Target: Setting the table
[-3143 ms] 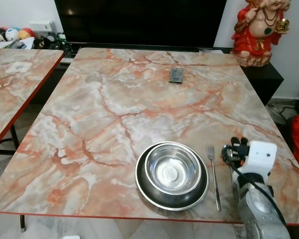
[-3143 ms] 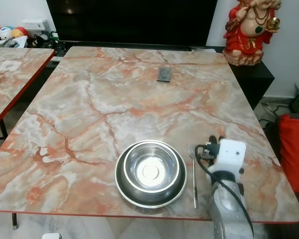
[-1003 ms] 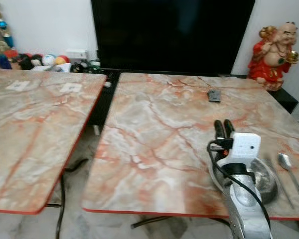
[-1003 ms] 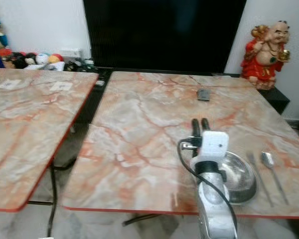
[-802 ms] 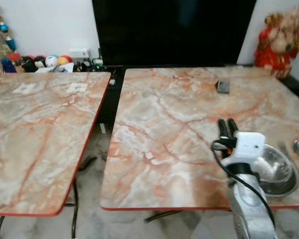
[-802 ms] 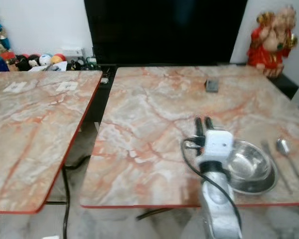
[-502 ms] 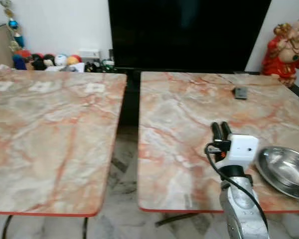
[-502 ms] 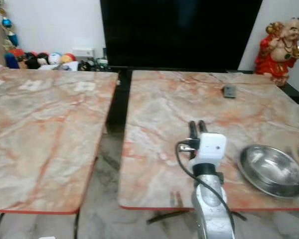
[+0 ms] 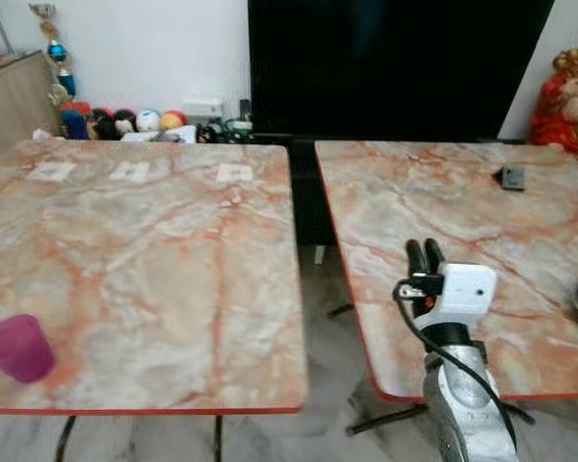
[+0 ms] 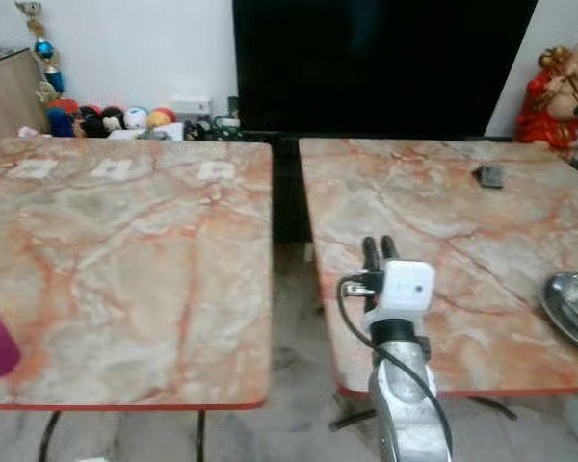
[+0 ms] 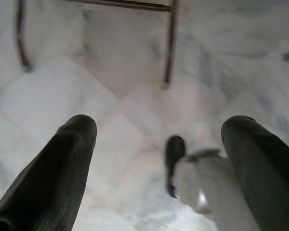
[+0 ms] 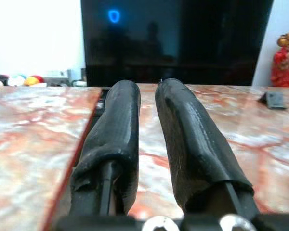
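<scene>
A purple cup [image 9: 17, 348] stands near the front left corner of the left marble table [image 9: 154, 250]. The rim of a steel bowl [image 10: 573, 308] shows at the right edge, on the right marble table [image 9: 443, 202]. My right gripper [image 9: 424, 252] is raised over the near left corner of the right table, shut with nothing between its fingers; its black fingers [image 12: 123, 125] point toward the TV. My left gripper [image 11: 159, 139] hangs low and open, pointing at the tiled floor.
A floor gap [image 9: 328, 356] separates the two tables. A small dark object [image 9: 511, 177] lies far back on the right table. Paper cards [image 9: 130, 171] lie at the left table's far edge. A black TV [image 9: 395, 67], toys [image 9: 125, 120] and a red statue [image 10: 559, 91] line the back wall.
The camera has swung left: the bowl slid to the right edge of view and the purple cup came into sight. My right gripper keeps its raised, shut pose.
</scene>
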`<state>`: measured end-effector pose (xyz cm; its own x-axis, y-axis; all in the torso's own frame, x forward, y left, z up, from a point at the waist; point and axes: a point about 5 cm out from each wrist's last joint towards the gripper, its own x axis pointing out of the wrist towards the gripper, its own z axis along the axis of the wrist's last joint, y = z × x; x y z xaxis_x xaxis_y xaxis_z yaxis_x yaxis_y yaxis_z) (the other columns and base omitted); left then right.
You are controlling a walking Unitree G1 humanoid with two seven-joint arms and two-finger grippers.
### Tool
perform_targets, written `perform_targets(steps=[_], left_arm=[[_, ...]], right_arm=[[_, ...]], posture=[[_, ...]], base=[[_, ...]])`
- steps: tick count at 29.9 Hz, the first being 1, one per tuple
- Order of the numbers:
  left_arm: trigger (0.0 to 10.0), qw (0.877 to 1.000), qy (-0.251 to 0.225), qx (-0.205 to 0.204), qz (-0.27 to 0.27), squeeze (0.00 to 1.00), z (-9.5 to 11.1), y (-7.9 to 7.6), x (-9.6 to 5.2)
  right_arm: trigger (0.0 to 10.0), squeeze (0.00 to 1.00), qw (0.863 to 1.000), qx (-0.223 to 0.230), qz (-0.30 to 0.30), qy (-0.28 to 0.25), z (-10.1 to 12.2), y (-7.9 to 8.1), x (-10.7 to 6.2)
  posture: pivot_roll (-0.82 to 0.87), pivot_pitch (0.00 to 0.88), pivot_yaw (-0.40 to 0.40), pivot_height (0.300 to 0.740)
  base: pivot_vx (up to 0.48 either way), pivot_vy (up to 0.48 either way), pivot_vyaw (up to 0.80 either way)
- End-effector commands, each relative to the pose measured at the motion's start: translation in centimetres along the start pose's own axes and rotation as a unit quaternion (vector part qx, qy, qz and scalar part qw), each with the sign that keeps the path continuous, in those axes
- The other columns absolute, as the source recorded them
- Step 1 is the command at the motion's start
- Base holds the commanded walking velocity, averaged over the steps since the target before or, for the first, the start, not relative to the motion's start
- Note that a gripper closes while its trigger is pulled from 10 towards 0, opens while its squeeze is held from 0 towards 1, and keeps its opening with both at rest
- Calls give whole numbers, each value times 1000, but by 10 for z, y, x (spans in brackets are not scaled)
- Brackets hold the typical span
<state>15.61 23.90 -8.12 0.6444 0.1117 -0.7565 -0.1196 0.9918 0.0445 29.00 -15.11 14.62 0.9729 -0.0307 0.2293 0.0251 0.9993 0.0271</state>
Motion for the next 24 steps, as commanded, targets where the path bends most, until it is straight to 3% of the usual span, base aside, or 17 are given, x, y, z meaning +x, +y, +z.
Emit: perform_targets(steps=[1, 19, 21, 24], left_arm=[[10000, 1000, 3, 0, -9, 0, -2, -7, 1], [10000, 1000, 3, 1, -10, 0, -2, -7, 0], [10000, 1000, 3, 2, -10, 0, -2, -7, 0], [10000, 1000, 3, 3, -11, 0, -2, -7, 0]], right_arm=[[10000, 0, 1000, -13, -16, 5, -1, -11, -3], [10000, 0, 994, -29, -28, 101, -42, -31, -27], [10000, 0, 991, 2, -13, 133, -55, -29, -35], [10000, 0, 988, 16, 1, 152, -62, -28, -40]], posture=[[-15, 13, -14, 740], [-16, 42, -18, 740], [-19, 50, -16, 740], [-18, 52, -15, 740]], base=[[0, 0, 0], [0, 0, 0], [0, 0, 0], [0, 0, 0]])
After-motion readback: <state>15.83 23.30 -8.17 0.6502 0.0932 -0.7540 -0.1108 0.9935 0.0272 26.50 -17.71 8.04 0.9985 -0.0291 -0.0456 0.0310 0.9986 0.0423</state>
